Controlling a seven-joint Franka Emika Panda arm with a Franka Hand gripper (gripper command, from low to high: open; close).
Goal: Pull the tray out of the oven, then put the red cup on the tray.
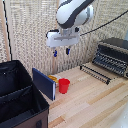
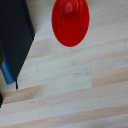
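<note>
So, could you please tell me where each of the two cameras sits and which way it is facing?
Exterior view: off the arm, raised, looking down across the wooden table at the oven, red cup and black bin; the arm and its claw show, hanging above the cup.
Wrist view: on the wrist, facing down at the tabletop; no part of the claw shows.
Shared: the red cup, the blue panel and the wood surface.

I am finding no text, label, brand, number or sign that can be read in either view. The oven [image 1: 113, 55] is showing only dark metal and silvery trim; its front is perhaps carrying small markings, but the picture is too blurred for me to tell.
</note>
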